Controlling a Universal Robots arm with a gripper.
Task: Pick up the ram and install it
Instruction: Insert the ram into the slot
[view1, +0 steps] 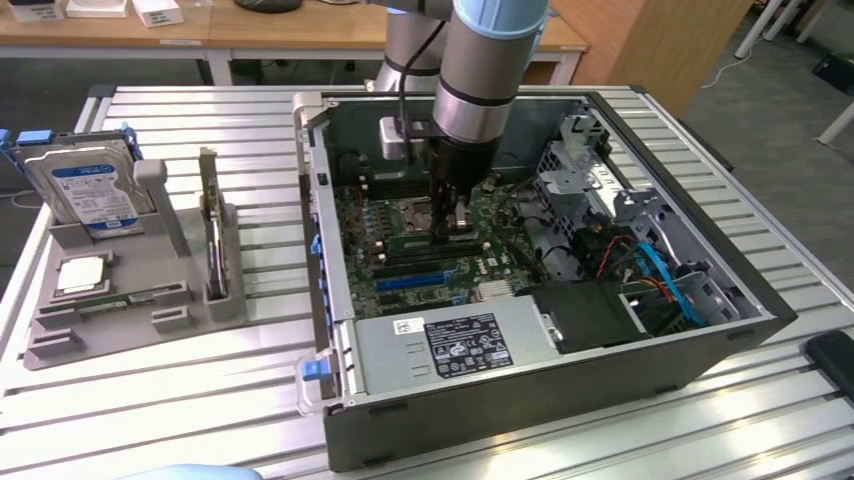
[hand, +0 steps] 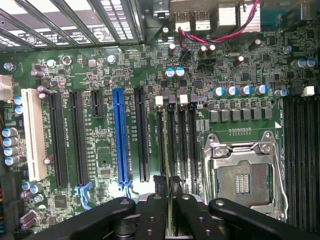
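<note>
My gripper (view1: 457, 212) reaches down into the open computer case (view1: 534, 400), just above the motherboard (view1: 400, 265). In the wrist view its black fingertips (hand: 160, 192) stand almost together, shut on the ram (hand: 169, 202). The ram is edge-on there and looks like a thin green strip in the narrow gap. The gripper (hand: 169, 184) hangs right over the row of long black memory slots (hand: 175, 137), in line with them and beside the empty processor socket (hand: 242, 175). Whether the ram's lower edge touches a slot I cannot tell.
A blue expansion slot (hand: 120, 135) and black ones lie beside the memory slots. More slots (hand: 300, 150) flank the socket. The case holds a power supply (view1: 454, 345) and cables (view1: 654, 270). Outside, a grey fixture (view1: 120, 330) carries a hard drive (view1: 87, 185) and an upright card (view1: 210, 235).
</note>
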